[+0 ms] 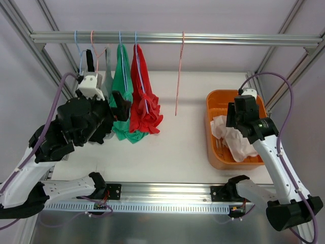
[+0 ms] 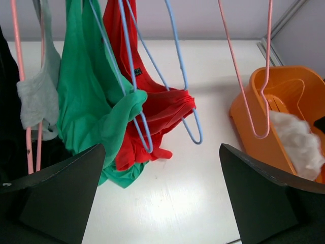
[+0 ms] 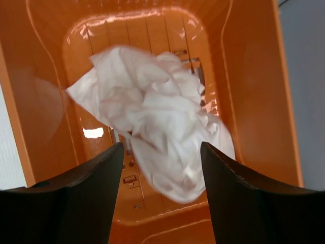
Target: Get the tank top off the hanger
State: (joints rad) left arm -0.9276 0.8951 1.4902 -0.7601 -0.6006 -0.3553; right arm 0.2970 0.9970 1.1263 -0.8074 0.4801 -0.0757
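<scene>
White tabletop (image 1: 183, 147) beneath an aluminium rail (image 1: 172, 38) carrying wire hangers. The green tank top (image 2: 86, 101) hangs bunched on its blue wire hanger (image 2: 130, 61), beside a red tank top (image 1: 144, 101). The left gripper (image 2: 160, 152) faces both garments with its fingers spread wide and nothing between them. The right gripper (image 3: 161, 152), likewise spread and empty, hovers over an orange plastic basket (image 1: 218, 99) holding a crumpled white garment (image 3: 152, 117). The green garment appears light, limp and stretchy, likely to snag on the hanger's ends, and the hanger can probably swing freely on the rail. A hold on the gathered fabric near a shoulder strap seems best.
</scene>
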